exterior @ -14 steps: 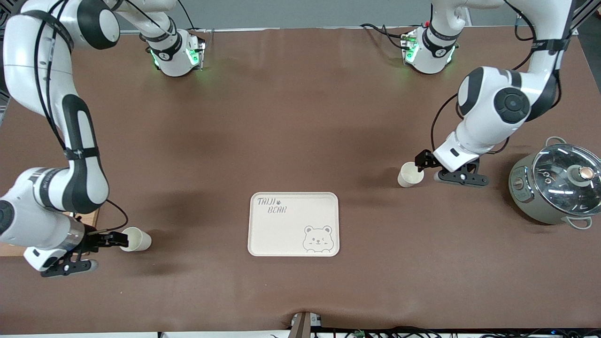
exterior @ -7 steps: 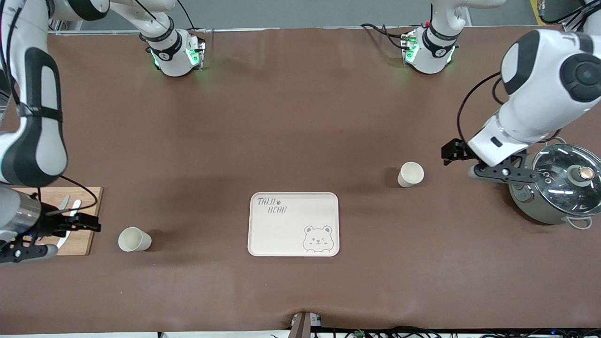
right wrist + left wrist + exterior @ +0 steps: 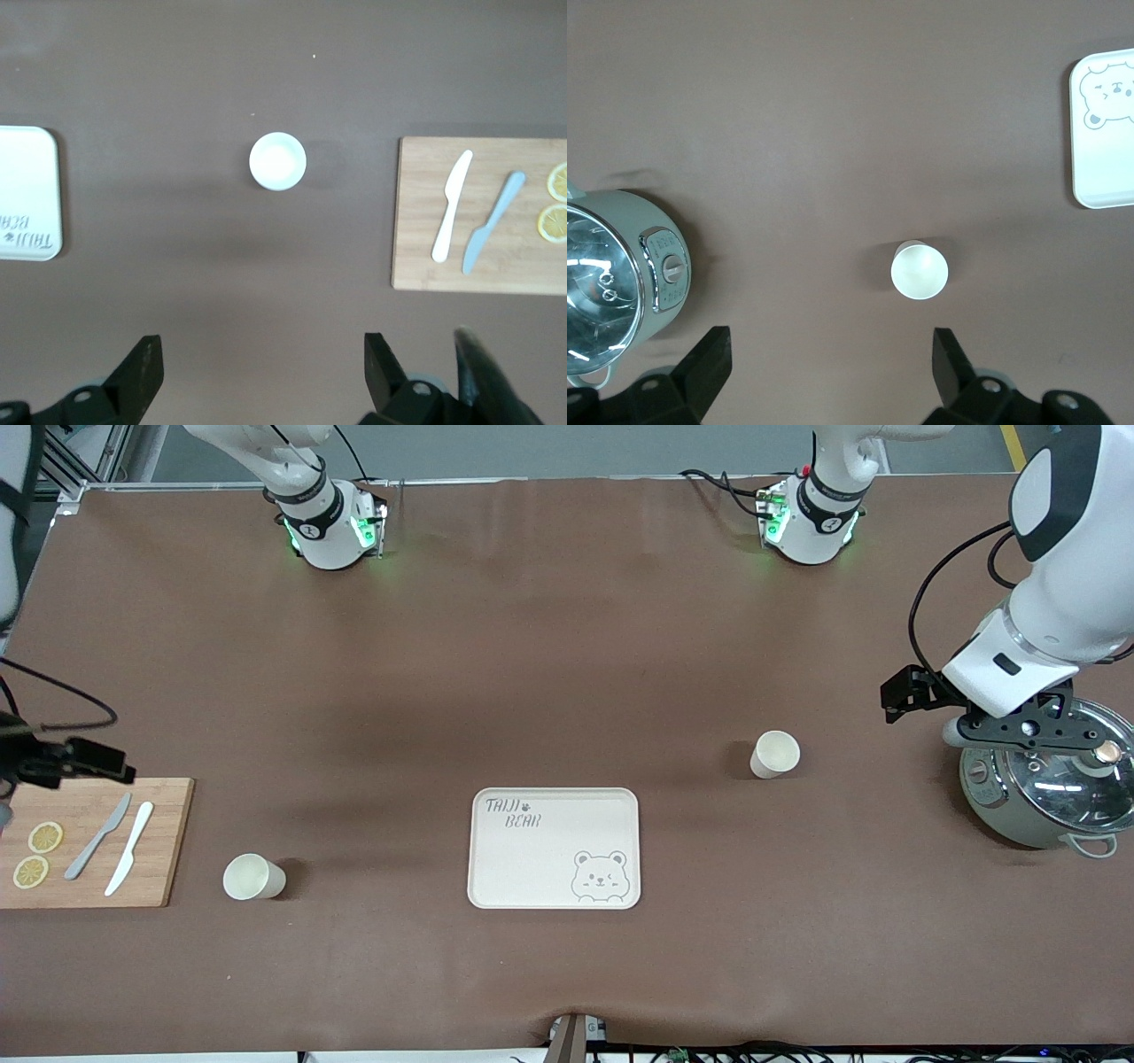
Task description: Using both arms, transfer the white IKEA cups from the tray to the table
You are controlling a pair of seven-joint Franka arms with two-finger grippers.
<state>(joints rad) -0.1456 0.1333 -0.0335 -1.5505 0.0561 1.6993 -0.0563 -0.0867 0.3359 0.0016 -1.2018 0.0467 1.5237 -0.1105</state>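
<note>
Two white cups stand upright on the brown table, both apart from the tray. One cup (image 3: 253, 877) stands toward the right arm's end, beside the cutting board; it also shows in the right wrist view (image 3: 277, 161). The other cup (image 3: 774, 755) stands toward the left arm's end and shows in the left wrist view (image 3: 920, 270). My right gripper (image 3: 106, 760) is open and empty, up over the cutting board's edge, fingers wide (image 3: 263, 367). My left gripper (image 3: 893, 695) is open and empty, up beside the pot (image 3: 830, 363).
A cream bear-printed tray (image 3: 554, 841) lies mid-table between the cups. A wooden cutting board (image 3: 164, 841) with two knives and lemon slices lies at the right arm's end. A grey-green pot (image 3: 1001, 802) with a glass lid stands at the left arm's end.
Both grippers have let go of their cups, risen and drawn back toward the table's ends. The cups stay standing where they were. The cutting board is now uncovered.
</note>
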